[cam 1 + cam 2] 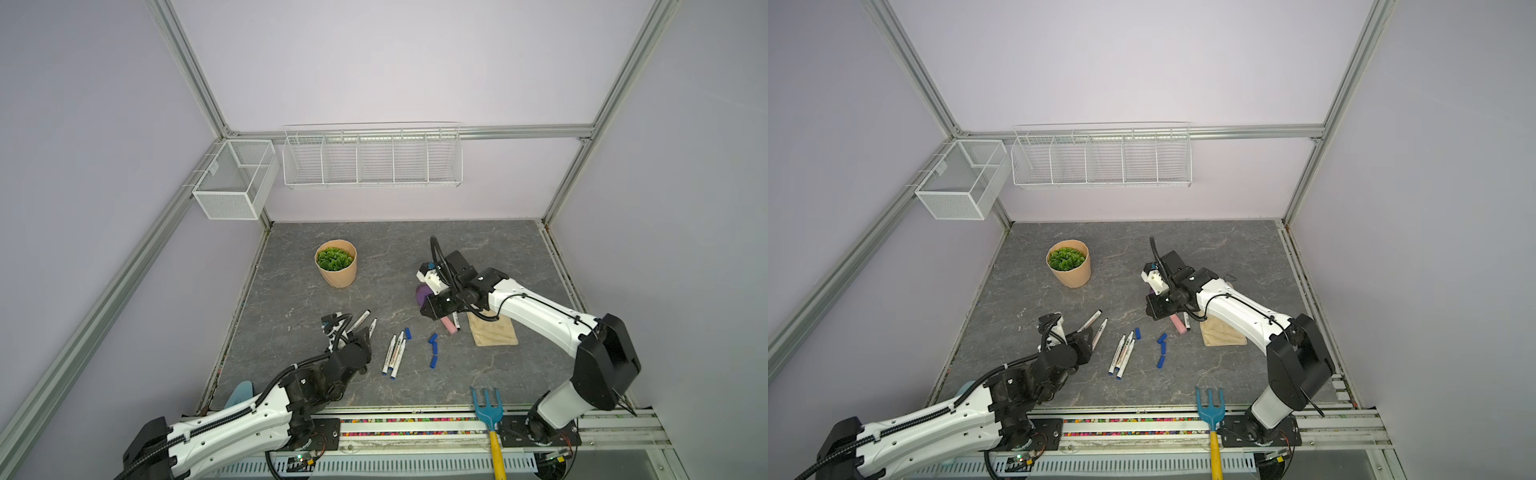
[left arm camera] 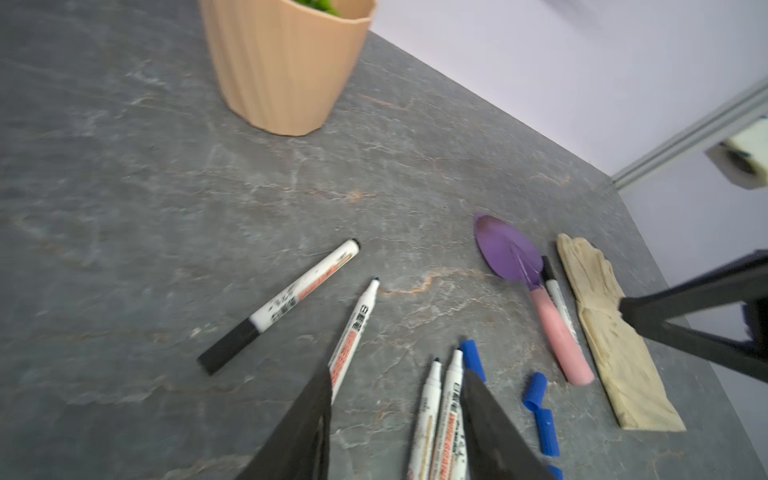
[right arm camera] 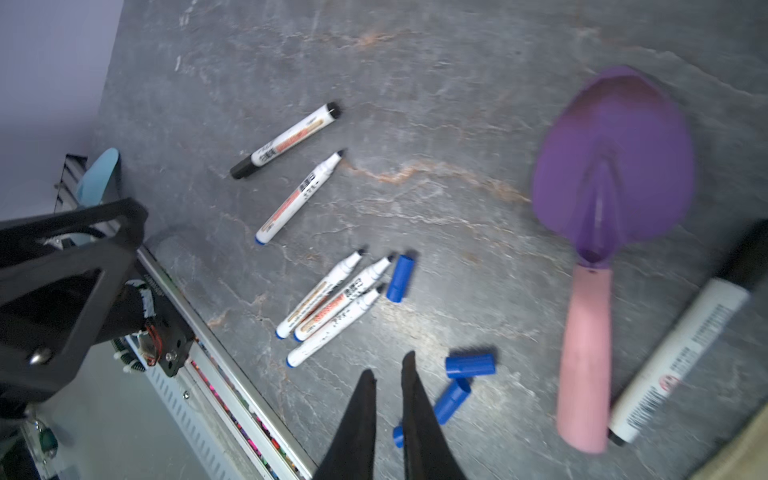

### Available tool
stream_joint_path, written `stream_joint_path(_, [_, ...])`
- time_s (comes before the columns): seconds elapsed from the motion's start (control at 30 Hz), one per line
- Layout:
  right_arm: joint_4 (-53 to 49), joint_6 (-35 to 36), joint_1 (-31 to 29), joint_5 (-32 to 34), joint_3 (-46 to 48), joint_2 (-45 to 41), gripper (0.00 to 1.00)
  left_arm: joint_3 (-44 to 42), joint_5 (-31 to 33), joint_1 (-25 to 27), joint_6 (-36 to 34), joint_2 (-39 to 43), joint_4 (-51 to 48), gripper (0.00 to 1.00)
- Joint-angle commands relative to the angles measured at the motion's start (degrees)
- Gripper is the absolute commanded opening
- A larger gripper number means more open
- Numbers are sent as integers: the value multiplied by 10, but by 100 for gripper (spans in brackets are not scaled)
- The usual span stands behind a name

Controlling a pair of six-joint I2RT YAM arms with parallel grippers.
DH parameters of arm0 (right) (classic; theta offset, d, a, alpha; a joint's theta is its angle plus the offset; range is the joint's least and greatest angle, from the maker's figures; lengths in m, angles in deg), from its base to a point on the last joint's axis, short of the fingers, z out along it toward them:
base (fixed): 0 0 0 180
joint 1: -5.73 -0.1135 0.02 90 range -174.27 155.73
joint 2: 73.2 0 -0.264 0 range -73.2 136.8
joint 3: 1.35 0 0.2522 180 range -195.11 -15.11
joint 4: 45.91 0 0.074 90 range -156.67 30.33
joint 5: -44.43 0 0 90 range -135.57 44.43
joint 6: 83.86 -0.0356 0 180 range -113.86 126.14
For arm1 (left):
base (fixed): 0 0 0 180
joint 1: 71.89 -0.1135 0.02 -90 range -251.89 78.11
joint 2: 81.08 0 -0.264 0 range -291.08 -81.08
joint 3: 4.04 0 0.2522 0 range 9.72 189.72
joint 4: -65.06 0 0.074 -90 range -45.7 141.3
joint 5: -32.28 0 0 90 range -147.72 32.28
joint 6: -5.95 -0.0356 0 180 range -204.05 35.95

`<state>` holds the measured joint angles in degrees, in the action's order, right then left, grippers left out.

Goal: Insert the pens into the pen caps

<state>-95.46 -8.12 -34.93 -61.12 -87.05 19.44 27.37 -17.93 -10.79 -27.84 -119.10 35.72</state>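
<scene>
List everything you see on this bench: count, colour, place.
Pens: six, white; three bunched centre, two left, one centre right; two black-capped.
Loose caps: four, blue, right of the bunch.
Trowel: one, purple blade, pink handle, centre right.
Glove: one, beige, beside trowel.
Pot: one, peach, green plant, back left.
Rake: one, blue head, yellow handle, front edge.
Pale blue item: one, front left.
Wire baskets: two, white, hung behind.
Left gripper: black, open, by left pens.
Right gripper: black, part open, by trowel.

Peach plant pot [image 1: 337, 277] standing on the grey tabletop [image 1: 291, 303], purple trowel [image 2: 509, 251] lying near a beige glove [image 2: 615, 349], blue rake [image 1: 486, 406] resting at front edge.
</scene>
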Motion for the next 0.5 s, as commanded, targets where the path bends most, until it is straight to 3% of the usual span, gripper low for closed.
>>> stream_joint_path(0.0, [-7, 21, -17, -23, -13, 23, 18, -32, 43, -41, 86, 79, -112, 52])
stream_joint_path(0.07, [-6, 15, -22, -26, -17, 33, 18, -45, 11, -95, 65, 130, -111, 55])
stream_joint_path(0.2, [-5, 10, -22, -31, -18, 41, 18, -42, -156, -265, -18, 166, -87, 64])
stream_joint_path(0.27, [-11, 11, -22, -31, -22, 44, 18, -24, -254, -353, -44, 120, -71, 65])
stream_joint_path(0.33, [-19, 10, -22, -30, -29, 47, 18, 13, -328, -418, -66, 25, -59, 65])
stream_joint_path(0.47, [-28, 17, -22, -37, -34, 45, 18, 134, -356, -443, -132, -192, -73, 66])
